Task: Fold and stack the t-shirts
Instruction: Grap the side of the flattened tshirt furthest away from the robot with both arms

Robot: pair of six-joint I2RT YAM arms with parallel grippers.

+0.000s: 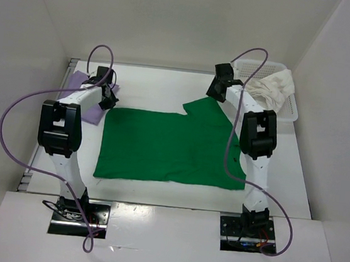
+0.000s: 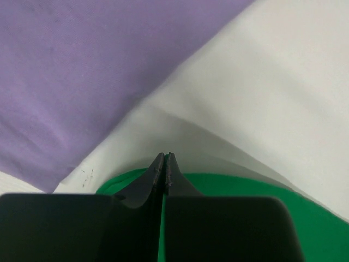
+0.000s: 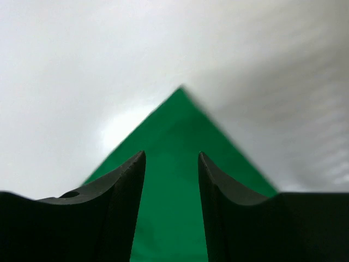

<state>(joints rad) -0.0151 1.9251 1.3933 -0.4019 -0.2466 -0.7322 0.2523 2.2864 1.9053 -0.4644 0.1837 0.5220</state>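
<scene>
The bright green t-shirt [image 1: 167, 146] lies spread flat in the middle of the table. My left gripper [image 1: 107, 100] is at its far left corner. In the left wrist view the jaws [image 2: 164, 155] are pressed together, with green cloth [image 2: 245, 207] at their base, so they seem shut on that corner. My right gripper [image 1: 215, 92] is open just above the shirt's far right sleeve; a pointed green corner [image 3: 180, 125] shows between its fingers. The lavender t-shirt [image 1: 76, 85] lies folded at the far left, partly under the left arm, and also shows in the left wrist view [image 2: 71, 71]. The creamy white t-shirt [image 1: 272, 86] is crumpled in the basket.
A white plastic mesh basket [image 1: 291, 112] stands at the far right corner. White walls enclose the table on three sides. Purple cables loop over both arms.
</scene>
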